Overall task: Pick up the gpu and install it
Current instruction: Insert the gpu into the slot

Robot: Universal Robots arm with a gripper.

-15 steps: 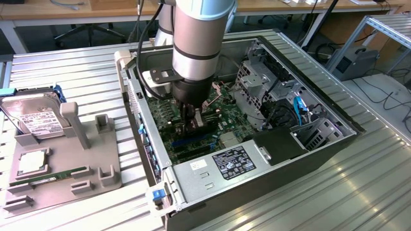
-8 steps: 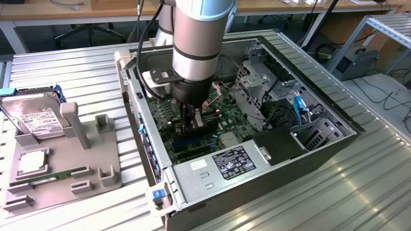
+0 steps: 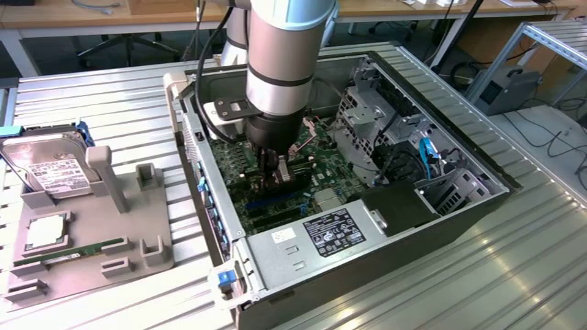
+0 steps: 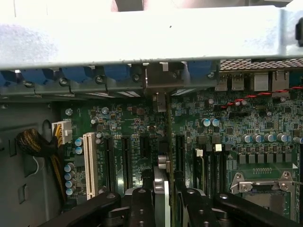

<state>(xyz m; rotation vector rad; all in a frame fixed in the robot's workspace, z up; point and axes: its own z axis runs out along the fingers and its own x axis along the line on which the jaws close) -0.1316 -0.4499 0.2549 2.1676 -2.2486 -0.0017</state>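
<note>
The gpu (image 4: 161,184) is seen edge-on in the wrist view, a thin card standing upright with its silver end bracket (image 4: 159,101) toward the case's rear wall. My gripper (image 4: 164,208) is shut on it, one black finger (image 4: 142,205) on each side. The card hangs over the green motherboard (image 4: 236,118), between two black expansion slots (image 4: 127,161); I cannot tell whether it touches a slot. In the exterior view the arm reaches down into the open computer case (image 3: 440,206), and the gripper (image 3: 275,172) holds the dark gpu (image 3: 286,173) low over the board.
A white slot (image 4: 89,163) lies beside the black ones. A power supply (image 3: 321,237), drive cage (image 3: 367,117) and blue cables (image 3: 427,155) crowd the case. On the exterior view's left, a grey fixture (image 3: 137,227) holds a hard drive (image 3: 51,172) and memory stick (image 3: 78,251).
</note>
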